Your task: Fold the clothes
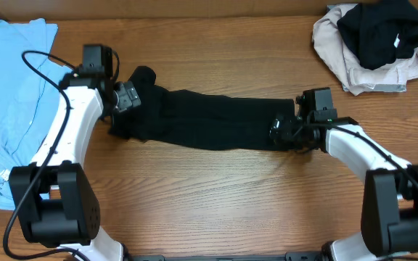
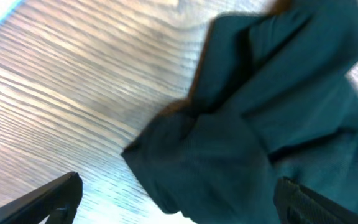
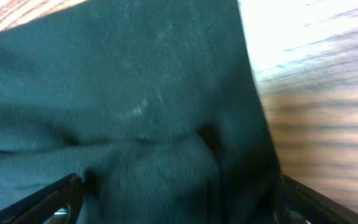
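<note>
– Left tool (image 2: 178,183) is spread wide on my feed, a dark finger (image 2: 55,198) in each bottom corner and nothing pinched. A rumpled corner of the black garment (image 1: 209,123) lies between them on the wood.
– And the right one?
– Right tool (image 3: 179,180) is just as wide, set low over cloth that fills most of its view. From above I see it at the garment's 3 o'clock end and the left tool at the 9 o'clock end.
– So where does that put us?
– The garment lies mid-surface (image 1: 209,196) as a long narrow band running 9 to 3. I judge the lengthwise folds are in and the crosswise fold is the step in hand. Next I'd want a tool to close on its end through every layer, then carry that end over onto the other without skewing the band.
– How will it handle?
– It's limp, matte and fine-knit, bunched at the left end and flatter toward the right. I expect the layers to slip if the bite is shallow. The wood grain looks smooth, so it probably gives little friction to hold the cloth.
– Anything nearby?
– A light blue shirt (image 1: 13,94) sits at the 9 o'clock edge. At 1 o'clock there's a beige cloth (image 1: 354,69) with a black bundle (image 1: 379,32) on it. Both are well apart from the band.
</note>
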`<state>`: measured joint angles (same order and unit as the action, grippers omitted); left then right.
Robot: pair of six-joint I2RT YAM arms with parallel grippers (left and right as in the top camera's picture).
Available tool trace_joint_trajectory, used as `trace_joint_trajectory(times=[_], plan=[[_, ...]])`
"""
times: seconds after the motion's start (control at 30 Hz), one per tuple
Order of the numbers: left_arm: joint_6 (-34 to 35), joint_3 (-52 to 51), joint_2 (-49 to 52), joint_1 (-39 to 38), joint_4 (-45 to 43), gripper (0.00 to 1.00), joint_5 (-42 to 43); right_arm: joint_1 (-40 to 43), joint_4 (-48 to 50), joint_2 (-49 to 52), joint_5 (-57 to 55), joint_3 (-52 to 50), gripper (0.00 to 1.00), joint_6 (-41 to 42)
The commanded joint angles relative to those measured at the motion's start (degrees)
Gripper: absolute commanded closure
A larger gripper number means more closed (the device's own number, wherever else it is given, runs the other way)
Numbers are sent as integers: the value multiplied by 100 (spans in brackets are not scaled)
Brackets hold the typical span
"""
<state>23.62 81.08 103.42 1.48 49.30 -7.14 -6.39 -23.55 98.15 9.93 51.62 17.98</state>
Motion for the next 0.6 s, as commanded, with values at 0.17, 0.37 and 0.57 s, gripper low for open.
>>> trace_joint_trajectory(times=[0.17, 0.37, 0.57], plan=[[-177, 1733, -103, 37, 977, 0, -184, 4, 166, 442, 651, -37, 82, -39], [-179, 2197, -111, 37, 1434, 0, -184, 293, -763, 168, 686, 354, 96, -188], [-179, 2194, -98, 37, 1552, 0, -184, 1128, -2649, -494, 688, 1298, 96, -1001]])
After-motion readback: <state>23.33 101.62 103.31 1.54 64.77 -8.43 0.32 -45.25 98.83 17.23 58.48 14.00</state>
